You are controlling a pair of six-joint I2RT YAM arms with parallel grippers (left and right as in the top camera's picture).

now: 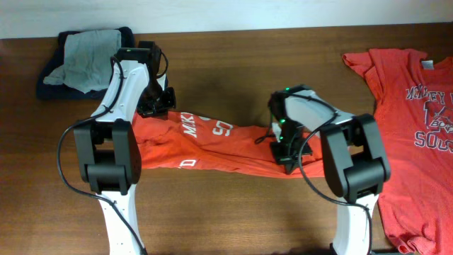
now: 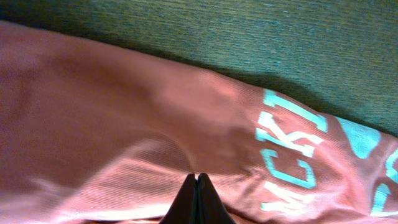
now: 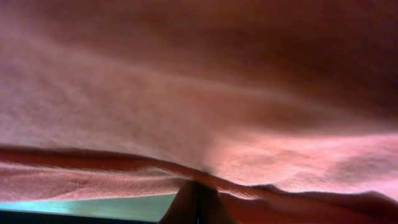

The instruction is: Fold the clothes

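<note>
Dark brown wooden table point(image 1: 226, 212) fills the overhead view, with a strip of white wall point(image 1: 283, 14) along the far edge. And right in the middle is the orange-red cotton T-shirt point(image 1: 212, 145), bunched into a long, wrinkled band that runs across the table from one arm to the other! Its white printed lettering point(image 2: 292, 155) faces up, and "MCK" reads clearly in the left wrist view.

The left gripper point(image 1: 156, 106) is down at the band's left end. Its jaws are clenched tight, the black tips point(image 2: 197, 196) meeting right at the cloth, so it's a pinch on the shirt. Over on the other end, the right gripper point(image 1: 283, 154) is clamped too, and the right wrist view shows fabric draped over the closed tips point(image 3: 196, 199).

A second orange-red T-shirt point(image 1: 410, 142) lies spread flat at the table's right edge, right beside the right arm. A heap of navy and grey cloth point(image 1: 81, 60) sits in the far left corner.
</note>
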